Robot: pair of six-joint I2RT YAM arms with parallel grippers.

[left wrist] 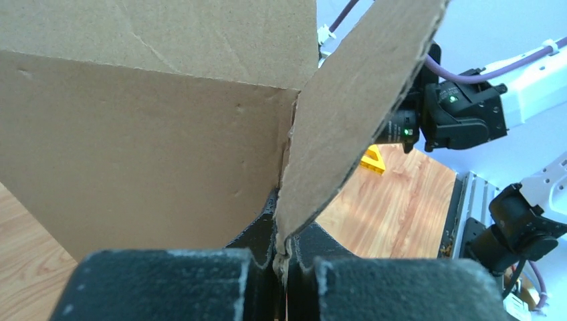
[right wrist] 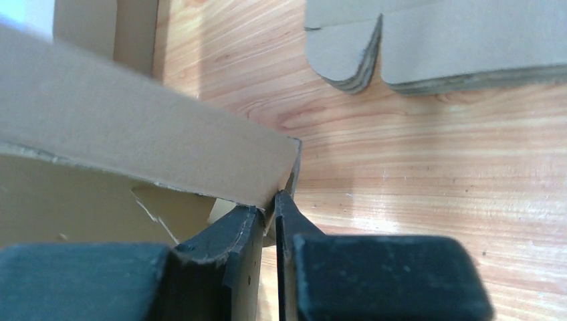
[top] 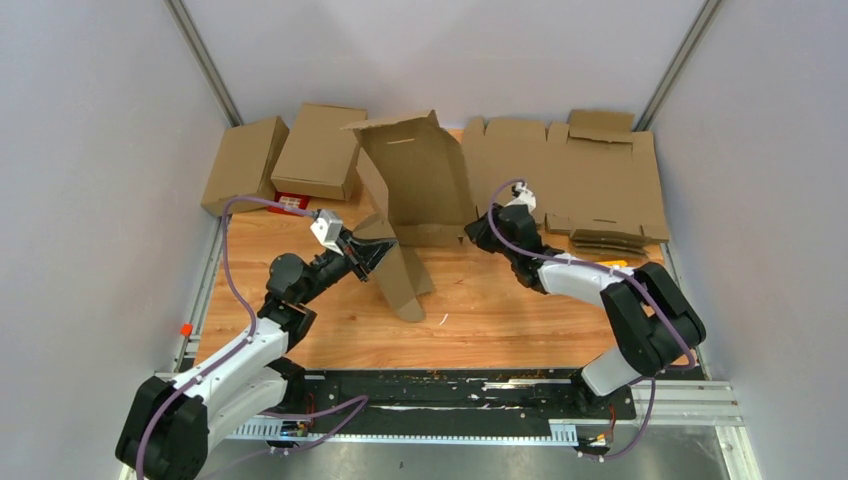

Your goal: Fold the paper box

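Note:
The paper box (top: 415,175), plain brown cardboard, stands half-opened and upright at the middle of the table, one tall panel raised and a rounded flap (top: 405,285) hanging toward the front. My left gripper (top: 378,252) is at its lower left, shut on the root of that flap (left wrist: 361,114); the pinch (left wrist: 284,257) shows cardboard squeezed between the pads. My right gripper (top: 472,232) sits at the box's lower right corner. In the right wrist view its jaws (right wrist: 271,207) are shut on the edge of a box wall (right wrist: 134,127).
A sheaf of flat notched cardboard sheets (top: 590,185) (right wrist: 468,47) lies at the back right, its edge near the right gripper. Two folded cartons (top: 245,160) (top: 320,150) and a small red card (top: 290,202) sit at the back left. A yellow object (left wrist: 372,160) lies by the right arm.

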